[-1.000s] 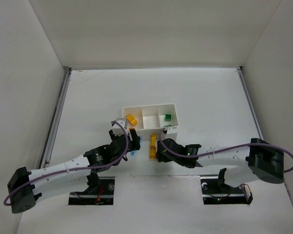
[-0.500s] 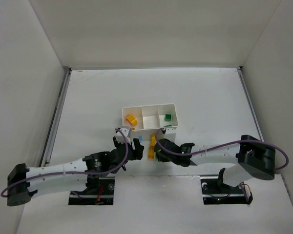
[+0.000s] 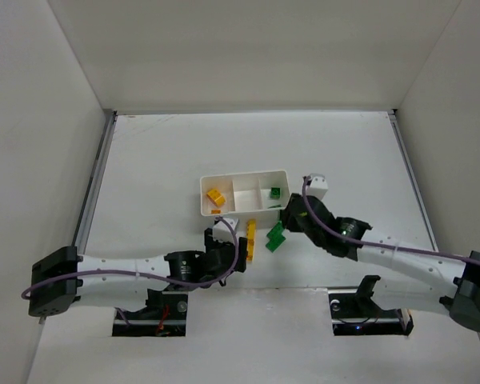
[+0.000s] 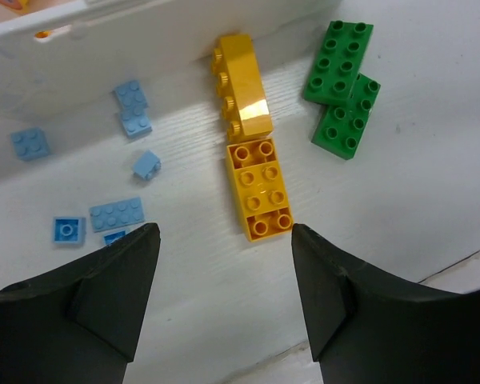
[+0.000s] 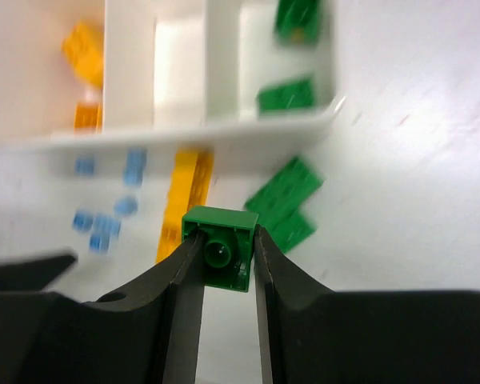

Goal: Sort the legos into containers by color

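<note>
**brickbot_fan:** ok so what's changing here? A second back the right gripper point(image 5: 224, 236) was sitting low by the yellow bricks point(image 4: 260, 188) in front of the tray point(image 3: 234, 211), with its jaws wider.

**yam_watcher:** yeah, and now it's swinging up and off to the right with the jaws pinching a small green brick point(image 5: 218, 260). It's squeezing two opposite sides, and the hollow underside is facing the wrist cam. So the pick's done and it's carrying.

**brickbot_fan:** is it hanging over the bin yet?

**yam_watcher:** not quite imo. It's holding the brick up off the table point(image 3: 344, 152), on the near side of the tray by its right corner. The right compartment point(image 5: 260, 56) is already holding green pieces, so I'm guessing it's heading there: a short hop forward, then let go.

**brickbot_fan:** and the left gripper point(image 4: 224, 240)?

**yam_watcher:** that one's been sliding toward the middle too. It's hovering over the two yellows with its jaws standing wide apart and gripping nothing. One yellow is lying studs up. The other is on its side, up against the tray wall.

**brickbot_fan:** so lots still waiting?

**yam_watcher:** plenty. Two green bricks point(image 4: 342, 84) are lying together just beside the yellows, and the light blue bricks point(image 4: 132, 108) are sitting scattered to the left. The middle compartment point(image 3: 246, 192) is looking empty.
</note>
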Available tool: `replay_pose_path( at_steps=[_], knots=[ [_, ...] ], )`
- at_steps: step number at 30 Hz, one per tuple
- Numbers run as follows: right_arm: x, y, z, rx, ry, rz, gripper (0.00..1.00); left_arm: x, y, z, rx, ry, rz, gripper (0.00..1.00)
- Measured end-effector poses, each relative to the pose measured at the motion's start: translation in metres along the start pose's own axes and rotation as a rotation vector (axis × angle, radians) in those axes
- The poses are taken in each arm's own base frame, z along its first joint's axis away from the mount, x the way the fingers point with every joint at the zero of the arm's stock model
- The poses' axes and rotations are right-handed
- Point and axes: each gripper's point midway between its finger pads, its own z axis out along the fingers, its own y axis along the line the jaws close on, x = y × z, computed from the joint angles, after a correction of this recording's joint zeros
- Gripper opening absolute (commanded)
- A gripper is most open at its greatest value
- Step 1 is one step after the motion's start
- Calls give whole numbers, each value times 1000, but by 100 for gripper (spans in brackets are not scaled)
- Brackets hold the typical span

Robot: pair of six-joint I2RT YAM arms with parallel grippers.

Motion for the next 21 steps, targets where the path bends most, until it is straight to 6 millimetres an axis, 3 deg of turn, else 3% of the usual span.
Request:
replay_pose_path(
  at_steps=[4, 9, 15, 21],
  knots=[
    [-57, -15, 26, 78, -105, -4, 26, 0, -8, 6, -4, 8, 13, 67],
    [-86, -8, 57, 102, -145, -79, 30, 4, -19, 17, -22, 32, 48, 68],
    [-93, 0, 85, 113, -142, -163, 58, 15, -27, 29, -39, 67, 97, 68],
    [-90, -2, 89, 120, -134, -198, 61, 23, -25, 35, -55, 84, 122, 64]
  ],
)
